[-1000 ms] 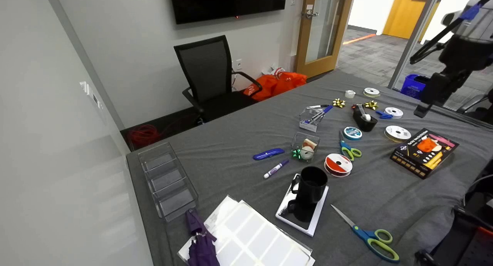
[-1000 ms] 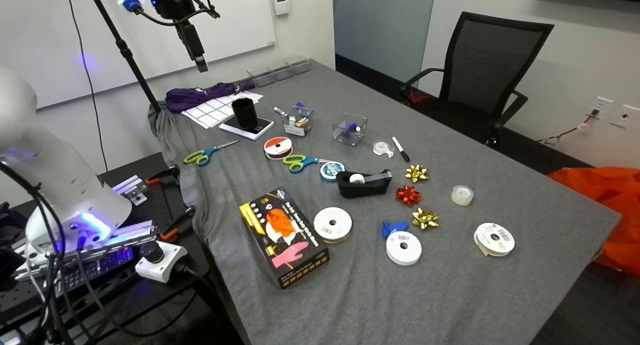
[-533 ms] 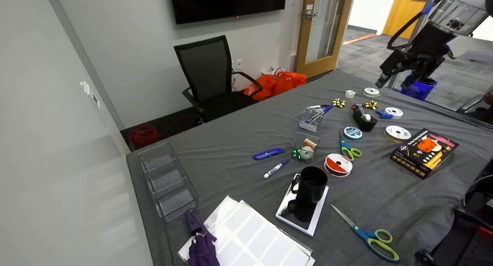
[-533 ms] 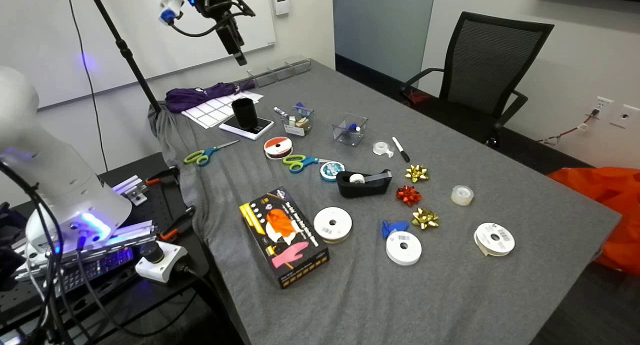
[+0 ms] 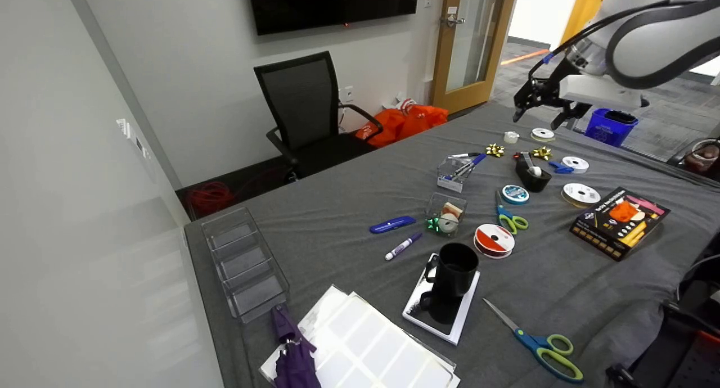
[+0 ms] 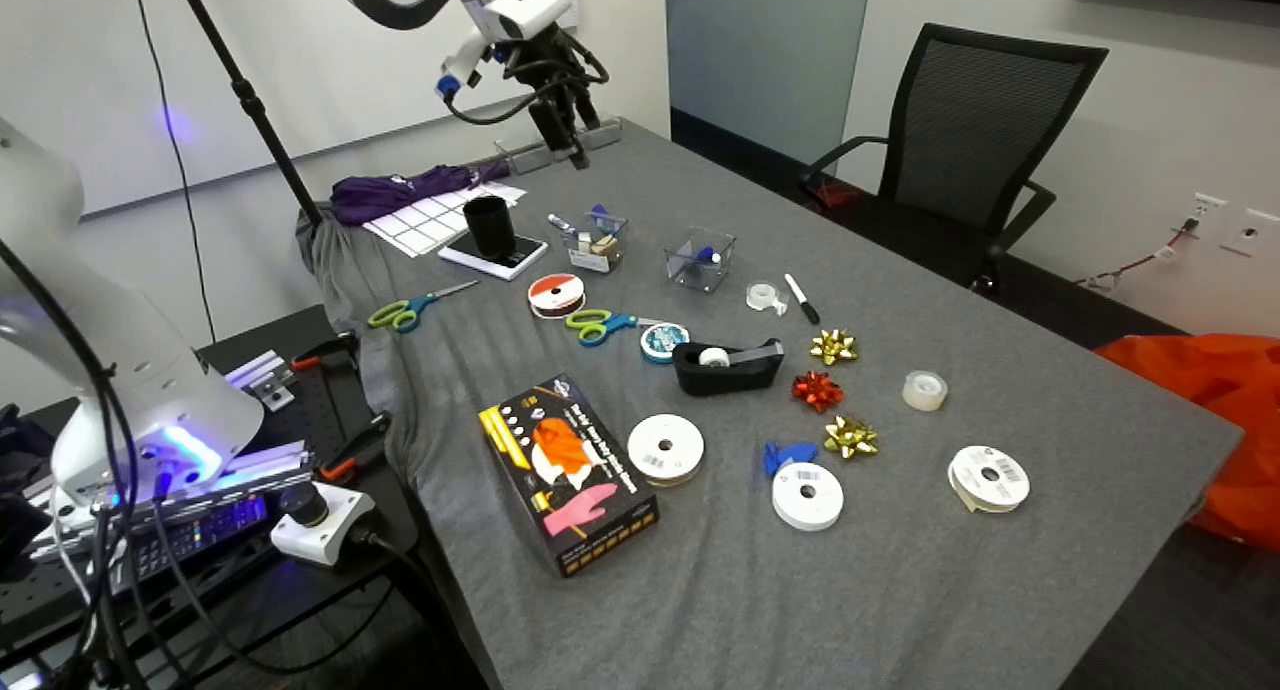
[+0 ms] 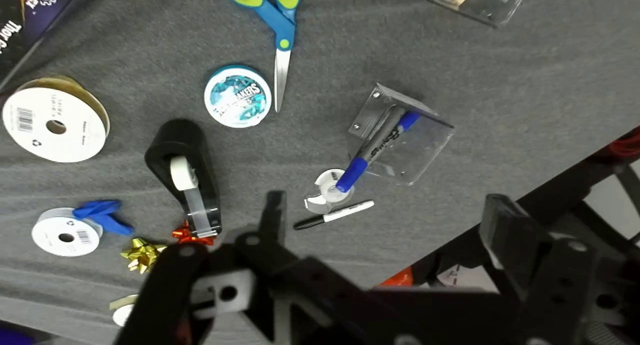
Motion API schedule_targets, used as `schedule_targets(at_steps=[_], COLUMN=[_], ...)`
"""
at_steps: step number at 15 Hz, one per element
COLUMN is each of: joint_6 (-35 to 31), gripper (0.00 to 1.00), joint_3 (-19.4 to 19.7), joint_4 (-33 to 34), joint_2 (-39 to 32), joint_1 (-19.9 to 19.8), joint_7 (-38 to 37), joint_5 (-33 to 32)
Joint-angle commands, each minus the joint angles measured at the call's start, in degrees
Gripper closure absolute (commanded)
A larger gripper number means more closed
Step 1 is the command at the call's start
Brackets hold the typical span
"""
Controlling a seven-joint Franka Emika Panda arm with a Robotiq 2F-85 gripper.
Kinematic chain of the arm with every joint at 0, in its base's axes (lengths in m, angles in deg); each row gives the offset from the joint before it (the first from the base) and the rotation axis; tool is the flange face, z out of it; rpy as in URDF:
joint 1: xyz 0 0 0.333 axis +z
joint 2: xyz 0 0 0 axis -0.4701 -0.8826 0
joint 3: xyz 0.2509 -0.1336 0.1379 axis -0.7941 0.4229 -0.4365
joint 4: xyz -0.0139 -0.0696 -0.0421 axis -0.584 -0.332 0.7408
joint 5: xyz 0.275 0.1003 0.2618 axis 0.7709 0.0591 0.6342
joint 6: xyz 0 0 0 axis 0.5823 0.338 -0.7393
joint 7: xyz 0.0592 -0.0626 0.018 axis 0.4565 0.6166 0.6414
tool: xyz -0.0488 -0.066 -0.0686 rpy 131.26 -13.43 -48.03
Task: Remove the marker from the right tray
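A grey marker with blue ends (image 7: 384, 140) leans in a small clear tray (image 7: 425, 152) in the wrist view, one end sticking out over the rim. In the exterior views the marker (image 5: 472, 164) and the tray (image 5: 450, 184) show mid-table; the same tray (image 6: 688, 274) holds the marker (image 6: 707, 255) seen end-on. A second clear tray (image 5: 430, 207) with an eraser, tape and a green bow stands beside it. My gripper (image 7: 387, 200) is open and empty, high above the table. It also shows in both exterior views (image 5: 536, 121) (image 6: 585, 142).
A black-and-white pen (image 7: 334, 215) and a clear tape roll (image 7: 330, 190) lie close to the tray. A black tape dispenser (image 6: 728, 367), scissors (image 6: 605, 325), ribbon spools (image 6: 666, 448) and a glove box (image 6: 568, 473) are around. A black mug (image 5: 454, 269) stands on a white box.
The arm has swung out over the table and its gripper has come lower, moving left in one exterior view and right in another. The objects on the table have not moved.
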Motion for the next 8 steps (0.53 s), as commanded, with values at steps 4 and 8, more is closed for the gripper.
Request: schedule_targets(at_steps=[4, 8], joint_6=[0.79, 1.47], gripper=[0.00, 0.00], joint_3=[2.80, 3.87], joint_4=[6.68, 10.43], joint_2=[-8.46, -12.26], joint_1=[2.44, 3.62], joint_7=[-12.74, -15.92], joint_5=[-7.36, -8.55])
